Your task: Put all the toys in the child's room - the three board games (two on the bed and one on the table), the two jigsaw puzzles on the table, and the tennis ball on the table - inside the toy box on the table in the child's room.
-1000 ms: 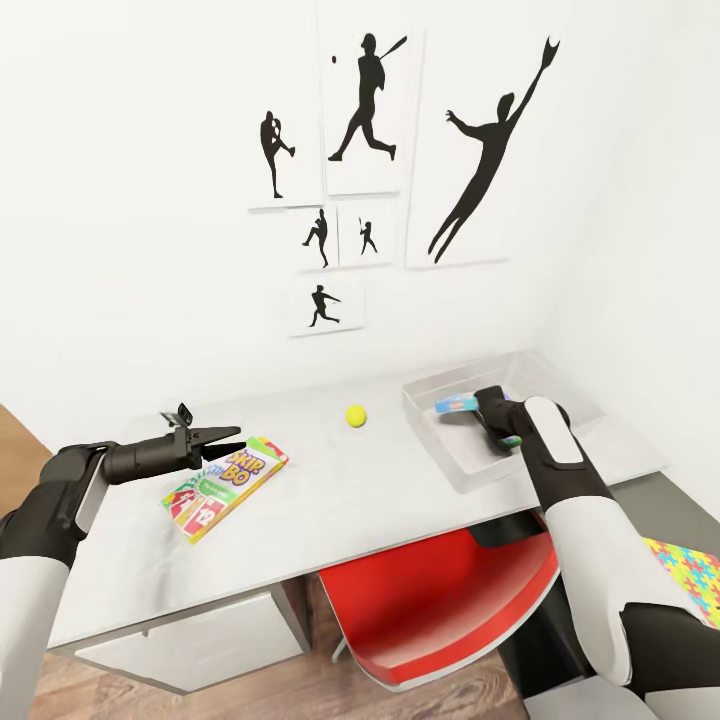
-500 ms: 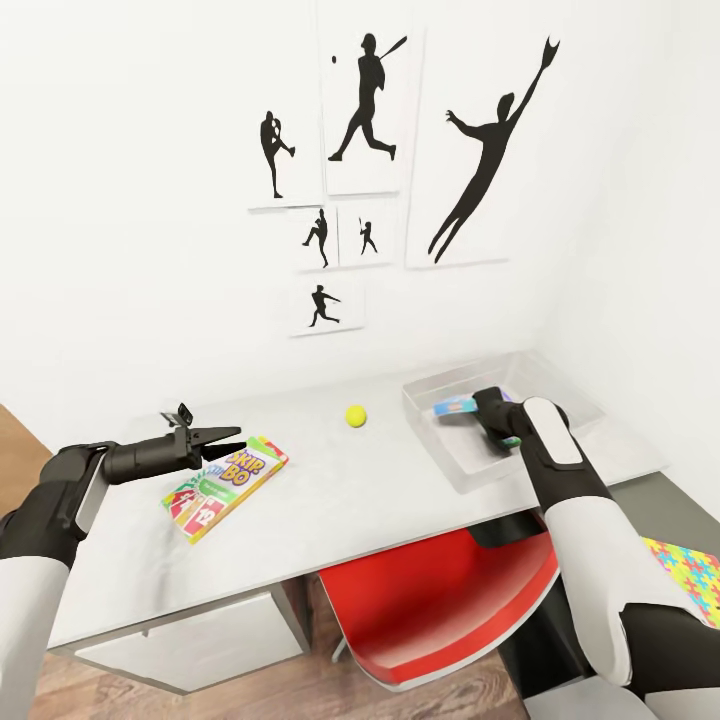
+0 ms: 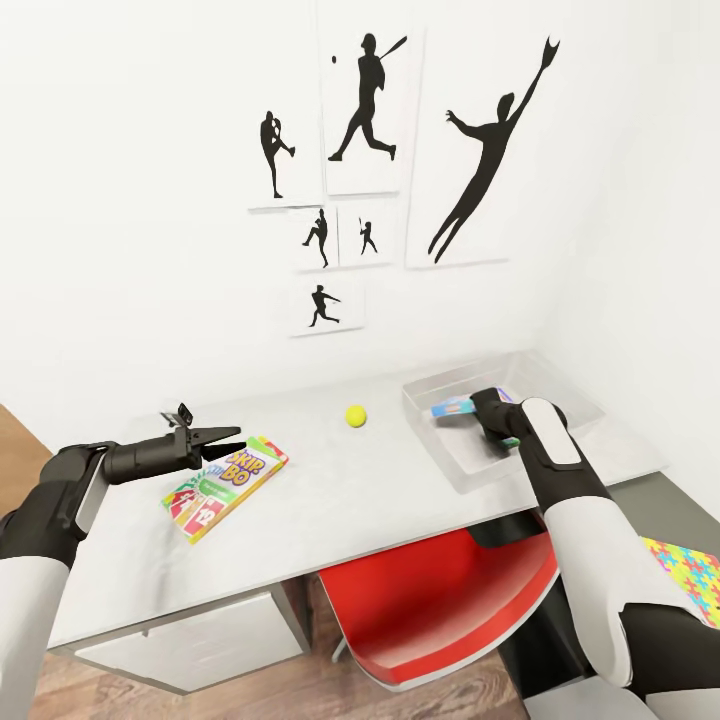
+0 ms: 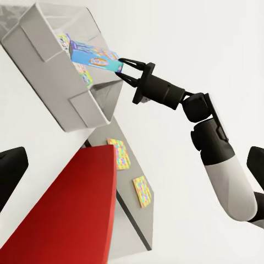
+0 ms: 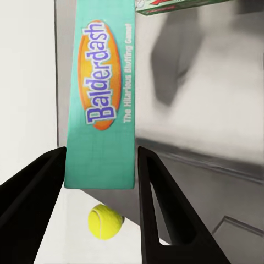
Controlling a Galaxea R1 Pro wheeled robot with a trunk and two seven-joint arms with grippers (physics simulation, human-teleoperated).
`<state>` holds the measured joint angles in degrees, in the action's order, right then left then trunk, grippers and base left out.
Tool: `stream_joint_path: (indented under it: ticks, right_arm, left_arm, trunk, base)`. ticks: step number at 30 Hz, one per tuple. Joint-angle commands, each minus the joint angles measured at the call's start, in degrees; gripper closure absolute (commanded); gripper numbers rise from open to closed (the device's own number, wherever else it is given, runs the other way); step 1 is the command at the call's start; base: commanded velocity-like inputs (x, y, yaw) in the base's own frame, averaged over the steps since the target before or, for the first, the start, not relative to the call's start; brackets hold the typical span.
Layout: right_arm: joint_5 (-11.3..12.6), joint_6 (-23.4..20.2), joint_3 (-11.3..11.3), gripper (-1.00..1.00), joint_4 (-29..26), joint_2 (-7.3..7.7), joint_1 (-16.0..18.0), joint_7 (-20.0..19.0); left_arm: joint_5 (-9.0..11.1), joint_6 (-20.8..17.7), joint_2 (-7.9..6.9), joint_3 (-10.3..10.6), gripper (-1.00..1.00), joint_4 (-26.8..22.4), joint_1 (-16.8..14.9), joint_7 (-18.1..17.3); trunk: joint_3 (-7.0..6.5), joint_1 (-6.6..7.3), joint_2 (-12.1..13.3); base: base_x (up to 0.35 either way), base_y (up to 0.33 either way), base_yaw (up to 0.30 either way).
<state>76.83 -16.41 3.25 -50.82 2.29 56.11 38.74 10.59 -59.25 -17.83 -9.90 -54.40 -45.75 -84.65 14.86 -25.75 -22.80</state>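
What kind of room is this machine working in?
Most likely a child's bedroom or playroom: baseball-player silhouette posters hang on the wall, and a pale table holds a SKIP-BO game, a tennis ball and a grey toy box.

1. The blue game (image 3: 453,407), a small flat box lettered Balderdash (image 5: 104,99), is held by one end in the air over the toy box, its free end tilted down into it.
2. The SKIP-BO game (image 3: 226,485) lies flat on the table (image 3: 360,480), towards its left end.
3. The tennis ball (image 3: 356,416) sits on the table between that game and the toy box, apart from both.
4. The toy box (image 3: 452,447), a shallow grey bin, stands at the table's right end; a printed box, possibly another game (image 4: 82,74), lies inside.
5. One puzzle (image 3: 690,575) lies low at the right; another (image 4: 119,153) lies nearby.
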Motion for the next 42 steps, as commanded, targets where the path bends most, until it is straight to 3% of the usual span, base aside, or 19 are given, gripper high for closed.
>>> stream_joint_path:
  ticks: [1,8,9,34,42]
  right_arm:
    - [0.16,-0.31,0.09,1.0,-0.07,-0.02,0.05,0.3]
    - [0.16,-0.37,0.01,1.0,-0.05,-0.14,0.05,0.36]
    - [0.16,-0.37,0.0,-1.0,-0.02,-0.15,0.05,0.38]
    - [0.19,-2.45,0.09,-1.0,0.34,0.54,0.05,0.7]
    - [0.14,-8.16,0.35,-1.0,-0.33,0.91,0.23,0.72]
  left_arm:
    - [0.04,-0.6,-0.01,0.02,-1.0,-0.01,-0.04,-0.17]
    - [0.05,-0.6,-0.01,0.02,-1.0,-0.01,-0.04,-0.17]
    - [0.04,-0.6,-0.01,0.0,-1.0,-0.01,-0.04,-0.17]
    - [0.04,-0.6,-0.02,0.0,-1.0,-0.01,-0.04,-0.17]
    - [0.04,-0.6,-0.01,-0.02,-1.0,-0.01,-0.04,-0.17]
  trunk:
    - [0.11,-0.03,-0.11]
    - [0.11,-0.03,-0.11]
    - [0.11,-0.03,-0.11]
    - [0.11,-0.03,-0.11]
    - [0.11,-0.03,-0.11]
  base:
    - [0.0,0.0,0.0]
    - [0.0,0.0,0.0]
    - [0.0,0.0,0.0]
    - [0.0,0.0,0.0]
    - [0.0,0.0,0.0]
